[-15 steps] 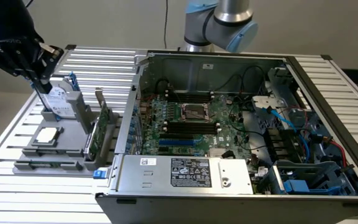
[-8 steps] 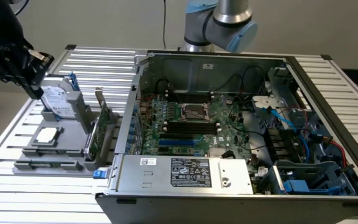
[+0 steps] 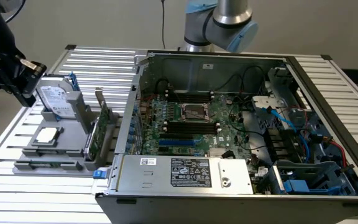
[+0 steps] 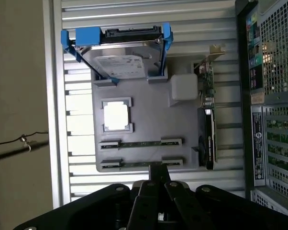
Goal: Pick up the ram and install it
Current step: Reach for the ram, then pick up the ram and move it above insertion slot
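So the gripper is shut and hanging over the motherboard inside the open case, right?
No. The gripper is shut, but it hangs over the grey parts holder outside the case, near the ram standing in that holder. The wrist view shows it.

We find open room above the ram (image 4: 140, 143) standing on edge in the gray holder (image 4: 149, 120), but the upright hard drive (image 4: 125, 64) blocks one end and the standing expansion card (image 4: 207, 129) fences the side toward the computer case (image 4: 273, 120).
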{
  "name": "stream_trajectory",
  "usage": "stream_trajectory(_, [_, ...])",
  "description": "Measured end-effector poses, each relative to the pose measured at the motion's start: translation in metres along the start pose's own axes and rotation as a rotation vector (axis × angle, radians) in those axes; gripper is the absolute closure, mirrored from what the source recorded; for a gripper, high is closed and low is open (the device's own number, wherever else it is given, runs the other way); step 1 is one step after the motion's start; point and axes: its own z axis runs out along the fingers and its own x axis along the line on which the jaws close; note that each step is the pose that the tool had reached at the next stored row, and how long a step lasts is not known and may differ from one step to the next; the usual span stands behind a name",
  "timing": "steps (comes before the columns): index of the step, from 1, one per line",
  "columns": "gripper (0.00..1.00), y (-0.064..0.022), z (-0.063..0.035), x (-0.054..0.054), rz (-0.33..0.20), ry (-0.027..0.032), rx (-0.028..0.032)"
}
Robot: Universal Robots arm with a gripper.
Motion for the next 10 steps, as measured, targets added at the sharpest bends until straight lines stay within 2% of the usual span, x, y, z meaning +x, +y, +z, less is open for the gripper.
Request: stream_trajectory(10, [0.89, 0.0000, -0.0001, -0.0001, 0.000, 0.0001, 0.0001])
